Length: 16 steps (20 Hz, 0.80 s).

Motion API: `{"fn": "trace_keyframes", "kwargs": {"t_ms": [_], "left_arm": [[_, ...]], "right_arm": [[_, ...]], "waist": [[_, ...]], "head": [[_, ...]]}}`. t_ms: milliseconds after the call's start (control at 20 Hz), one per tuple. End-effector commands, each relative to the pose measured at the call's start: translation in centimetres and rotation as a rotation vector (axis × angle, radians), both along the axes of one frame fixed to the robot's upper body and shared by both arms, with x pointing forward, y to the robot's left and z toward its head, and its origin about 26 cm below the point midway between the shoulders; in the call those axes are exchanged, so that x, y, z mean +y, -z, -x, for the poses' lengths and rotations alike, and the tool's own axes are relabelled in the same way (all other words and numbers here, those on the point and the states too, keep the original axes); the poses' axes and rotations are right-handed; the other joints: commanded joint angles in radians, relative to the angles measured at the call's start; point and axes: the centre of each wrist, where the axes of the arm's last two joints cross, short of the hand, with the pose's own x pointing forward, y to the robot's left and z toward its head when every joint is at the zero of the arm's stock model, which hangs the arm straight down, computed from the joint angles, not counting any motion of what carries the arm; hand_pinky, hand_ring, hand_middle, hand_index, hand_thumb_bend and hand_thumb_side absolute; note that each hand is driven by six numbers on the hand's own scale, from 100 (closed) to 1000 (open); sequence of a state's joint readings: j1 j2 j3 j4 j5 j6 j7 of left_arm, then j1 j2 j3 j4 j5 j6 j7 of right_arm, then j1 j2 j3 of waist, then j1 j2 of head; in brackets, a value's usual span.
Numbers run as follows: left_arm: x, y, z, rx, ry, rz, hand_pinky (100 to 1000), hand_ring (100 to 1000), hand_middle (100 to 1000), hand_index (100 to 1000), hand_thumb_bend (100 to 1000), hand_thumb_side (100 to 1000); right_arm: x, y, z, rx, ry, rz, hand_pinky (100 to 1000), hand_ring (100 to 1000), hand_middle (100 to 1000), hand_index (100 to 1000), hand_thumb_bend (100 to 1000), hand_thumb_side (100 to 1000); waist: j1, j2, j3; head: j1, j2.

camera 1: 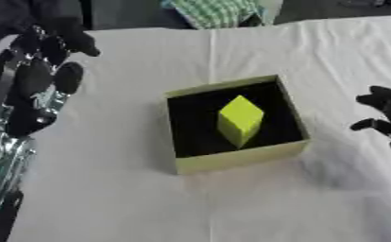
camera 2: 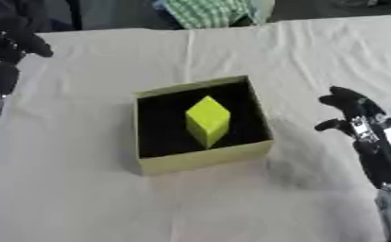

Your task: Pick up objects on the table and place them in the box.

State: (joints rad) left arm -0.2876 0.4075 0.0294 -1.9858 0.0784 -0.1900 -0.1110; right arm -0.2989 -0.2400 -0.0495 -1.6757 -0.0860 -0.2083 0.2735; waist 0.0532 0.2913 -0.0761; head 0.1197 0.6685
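A yellow-green block stands inside the open box, an olive-walled box with a dark inside, near the middle of the white-clothed table. My left hand is raised at the left edge, well clear of the box, fingers relaxed and holding nothing. At the right edge my right hand hovers beside the box's right wall, apart from it, its fingers loosely spread and empty.
A green checked cloth lies beyond the table's far edge. My left forearm runs down the left side. Creases cross the white cloth around the box.
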Motion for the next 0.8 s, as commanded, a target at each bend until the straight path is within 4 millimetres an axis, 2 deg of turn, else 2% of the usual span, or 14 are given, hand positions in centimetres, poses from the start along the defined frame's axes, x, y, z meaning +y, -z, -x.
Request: {"fn": "trace_keyframes", "kwargs": {"t_ms": [50, 800], "left_arm": [[-0.04, -0.46, 0.21, -0.013, -0.003, -0.009, 787, 625, 610, 815, 443, 557], [-0.1, -0.2, 0.26, 0.004, -0.006, -0.01, 787, 623, 606, 814, 430, 574]], "right_arm": [[-0.27, -0.77, -0.03, -0.023, 0.0, 0.002, 585, 895, 738, 872, 100, 761], [-0.24, -0.67, -0.06, -0.026, -0.01, 0.004, 585, 896, 738, 872, 100, 744]], "waist": [[-0.006, -0.02, 0.002], [-0.022, -0.023, 0.011]], "head": [[-0.004, 0.003], [-0.009, -0.018]]}}
